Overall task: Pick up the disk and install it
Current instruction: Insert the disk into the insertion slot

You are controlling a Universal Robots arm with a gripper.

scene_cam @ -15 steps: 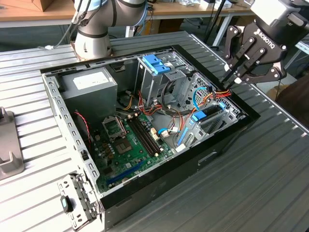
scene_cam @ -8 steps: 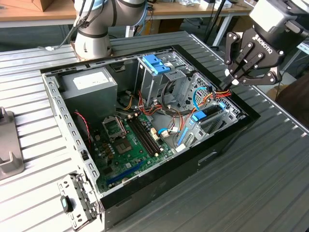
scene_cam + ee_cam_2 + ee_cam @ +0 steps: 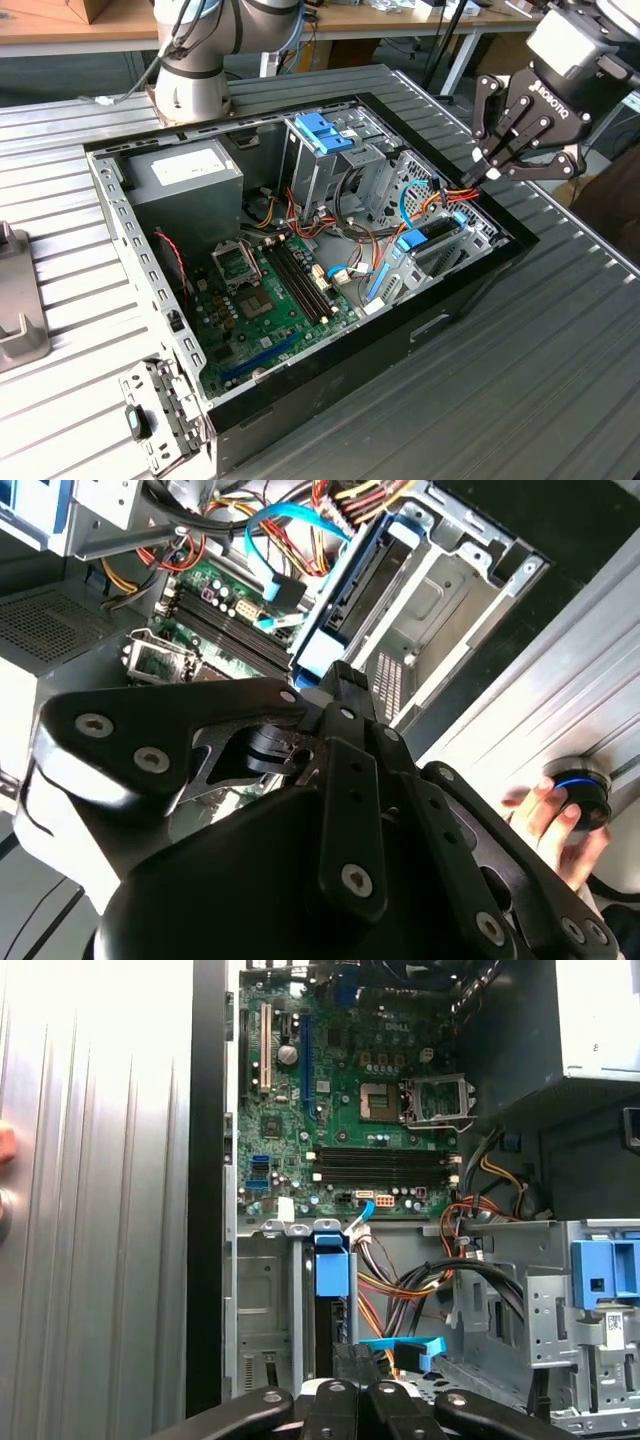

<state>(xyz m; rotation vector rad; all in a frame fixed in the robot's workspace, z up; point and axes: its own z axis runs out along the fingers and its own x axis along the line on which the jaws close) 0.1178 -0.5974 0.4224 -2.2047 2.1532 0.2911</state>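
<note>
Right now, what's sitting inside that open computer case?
Inside the computer case lie a green motherboard, a grey power supply, a tall metal drive cage, loose cables, and the disk standing in a bay. Whatever lies beneath the disk is covered.

Noted around me: ribbed grey metal tabletop across the exterior view's lower frame; wooden bench along the top edge; grey bracket at the left edge. Lighting was even and bright.
</note>
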